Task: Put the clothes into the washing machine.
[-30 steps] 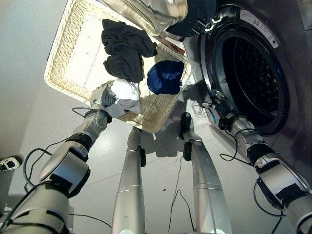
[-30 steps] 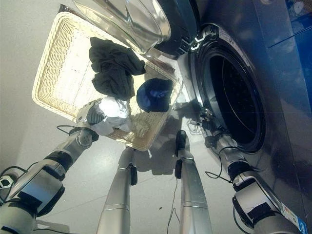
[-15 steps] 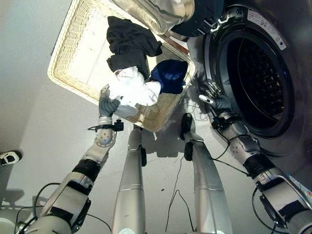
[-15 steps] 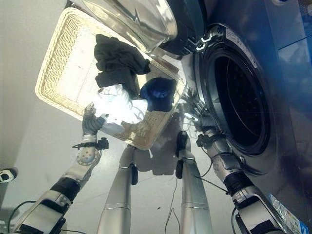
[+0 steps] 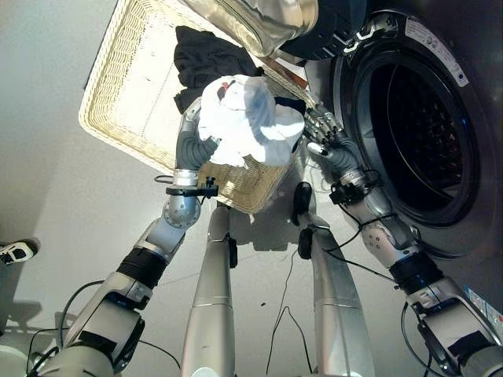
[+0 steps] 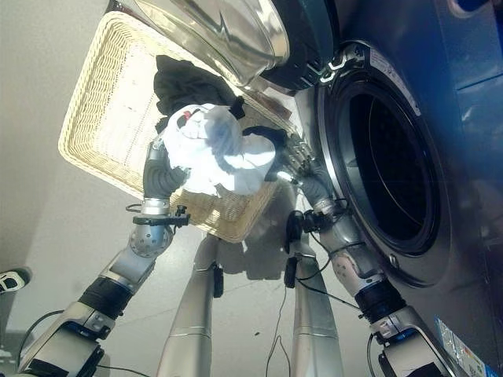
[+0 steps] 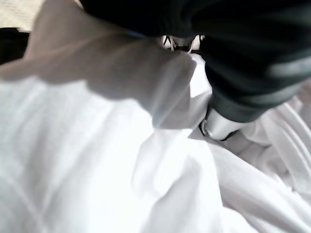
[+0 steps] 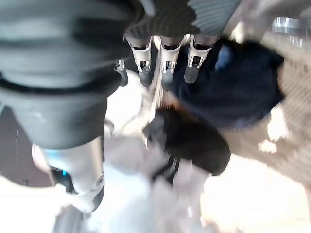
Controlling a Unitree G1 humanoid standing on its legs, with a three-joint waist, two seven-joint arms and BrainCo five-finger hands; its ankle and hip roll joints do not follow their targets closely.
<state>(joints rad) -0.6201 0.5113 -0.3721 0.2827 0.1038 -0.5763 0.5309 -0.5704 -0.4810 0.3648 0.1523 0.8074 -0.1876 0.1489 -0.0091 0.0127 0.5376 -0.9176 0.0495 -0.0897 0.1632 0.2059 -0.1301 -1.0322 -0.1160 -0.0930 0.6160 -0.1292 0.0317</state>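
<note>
A crumpled white garment (image 5: 250,122) hangs bunched in the upper middle of the head views, lifted above the wicker basket (image 5: 126,94). In the basket, at the upper centre, lies a rumpled dark grey garment (image 5: 206,61). A dark blue piece (image 8: 243,87) sits in the basket's right corner. The washing machine (image 5: 416,126) fills the right side, its round door (image 5: 259,20) swung open and its drum dark.

the left arm (image 5: 118,302) and the right arm (image 5: 432,297) are built of smooth silver-grey shells, split by black bands at the joints. a round silver wrist ball (image 5: 182,210) with a small black clamp sits next to the left hand (image 5: 191,145), whose back wears a dark ribbed cover. the right hand (image 5: 326,140) has the same ribbed cover, and silver fingers (image 8: 163,60) with dark tips.
</note>
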